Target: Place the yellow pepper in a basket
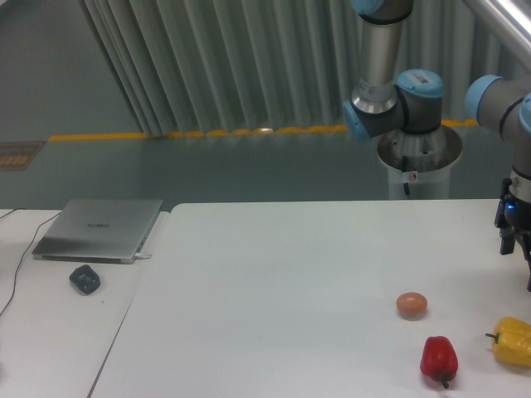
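The yellow pepper (513, 341) lies on the white table at the far right near the front edge, glossy and lumpy, its short stem pointing left. My gripper (516, 249) hangs at the right edge of the view, above and behind the pepper and well clear of it. It is dark and partly cut off by the frame, so how its jaws stand does not show. Nothing is visibly held. No basket is in view.
A red pepper (439, 358) lies just left of the yellow one, and a small round orange-pink fruit (411, 304) sits behind it. On a second table at the left are a closed laptop (99, 229) and a dark mouse (85, 279). The arm's base (419, 157) stands behind the table.
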Robot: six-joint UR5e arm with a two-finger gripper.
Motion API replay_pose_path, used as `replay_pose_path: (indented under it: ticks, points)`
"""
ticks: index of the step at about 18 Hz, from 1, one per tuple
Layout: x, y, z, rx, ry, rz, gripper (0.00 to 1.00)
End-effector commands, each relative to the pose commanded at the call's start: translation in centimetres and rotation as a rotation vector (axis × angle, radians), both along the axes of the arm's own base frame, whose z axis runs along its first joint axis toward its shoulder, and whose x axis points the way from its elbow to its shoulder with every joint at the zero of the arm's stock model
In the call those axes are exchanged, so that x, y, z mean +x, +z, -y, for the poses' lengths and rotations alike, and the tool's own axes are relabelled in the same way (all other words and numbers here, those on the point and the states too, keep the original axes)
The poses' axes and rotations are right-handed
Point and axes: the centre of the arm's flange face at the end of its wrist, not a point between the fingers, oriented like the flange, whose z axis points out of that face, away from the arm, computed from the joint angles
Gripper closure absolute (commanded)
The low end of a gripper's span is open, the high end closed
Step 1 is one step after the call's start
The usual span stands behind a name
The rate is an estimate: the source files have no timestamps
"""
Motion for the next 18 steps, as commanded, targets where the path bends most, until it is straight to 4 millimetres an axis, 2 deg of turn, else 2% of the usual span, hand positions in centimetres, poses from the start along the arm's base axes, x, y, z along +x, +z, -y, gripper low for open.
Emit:
replay_pose_path:
  ticks: [5, 9, 14, 18]
  points:
    - [0.3, -0.2, -0.1, -0.001, -0.005, 0.005, 0.00]
    - [1.4, -3.2, 0.3, 0.016, 0.013, 0.008, 0.00]
    - [1.1, -3.1, 0.2, 0.018, -0.003, -0.003, 0.00]
    - [0.5, -3.3, -0.9, 0.016, -0.121, -0.025, 0.00]
